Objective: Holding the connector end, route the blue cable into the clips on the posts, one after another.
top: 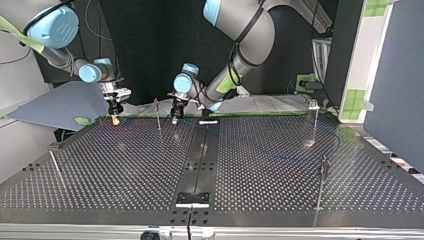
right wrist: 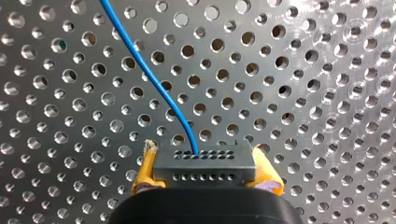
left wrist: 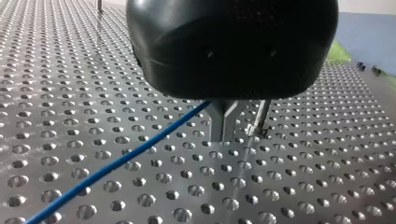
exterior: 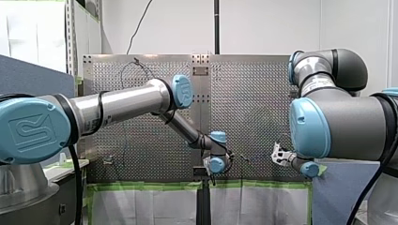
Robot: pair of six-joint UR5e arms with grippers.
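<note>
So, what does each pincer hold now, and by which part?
My right pincer clamps the black connector by its two ends, between yellow pads. My left pincer has its metal fingers shut on the blue cable itself, further along.

You lose the blue cable (left wrist: 116, 161) behind my left gripper's (left wrist: 224, 138) housing. The connector's (right wrist: 204, 169) base hides behind my right gripper (right wrist: 205, 156). From the front, the cable seems untraceably thin.
</note>
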